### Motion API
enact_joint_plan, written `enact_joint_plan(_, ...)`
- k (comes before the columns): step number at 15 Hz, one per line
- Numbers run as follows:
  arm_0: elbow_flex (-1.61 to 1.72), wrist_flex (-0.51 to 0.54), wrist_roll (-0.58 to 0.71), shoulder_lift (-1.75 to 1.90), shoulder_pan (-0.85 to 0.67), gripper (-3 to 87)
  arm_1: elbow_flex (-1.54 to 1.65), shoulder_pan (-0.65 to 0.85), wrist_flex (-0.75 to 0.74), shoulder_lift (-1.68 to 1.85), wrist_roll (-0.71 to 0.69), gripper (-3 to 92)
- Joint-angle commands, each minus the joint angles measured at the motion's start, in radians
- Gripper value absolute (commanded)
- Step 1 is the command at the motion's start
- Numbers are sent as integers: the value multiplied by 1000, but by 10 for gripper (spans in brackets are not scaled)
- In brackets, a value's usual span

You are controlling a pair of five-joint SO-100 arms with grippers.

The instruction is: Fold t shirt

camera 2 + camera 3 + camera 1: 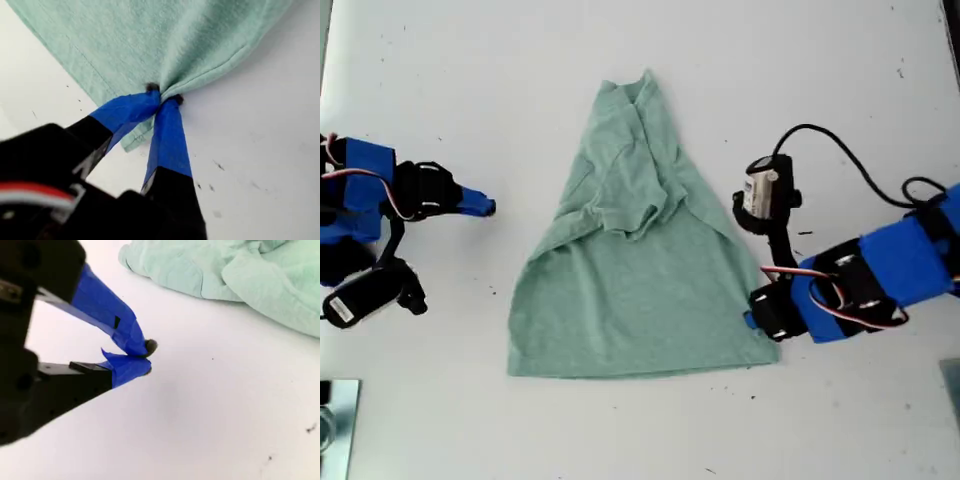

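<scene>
Between the closed jaws of my first gripper (164,96), a hem corner of the t shirt (640,270) is pinched, presumably so the cloth can be drawn over. My second gripper (144,359) is kept closed and empty, apart from the shirt, over the bare table (840,60).

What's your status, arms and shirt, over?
My first gripper shut on the t shirt hem corner. My second gripper shut, empty, off the cloth. Sleeves folded inward. Nothing blocking.
</scene>
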Motion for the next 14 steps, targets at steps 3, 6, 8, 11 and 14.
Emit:
enact_joint_plan(3,11,0,14,23,23,-2,-276,66,607,308,-117,2)
enact_joint_plan(6,12,2,17,28,21,-2,-730,95,807,140,-232,2)
enact_joint_plan(8,14,2,17,29,21,-2,-900,89,785,-51,-264,2)
enact_joint_plan(11,14,2,18,29,21,-2,-1063,84,643,-305,-298,2)
enact_joint_plan(14,14,2,18,31,21,-2,-1014,75,469,-443,-293,5)
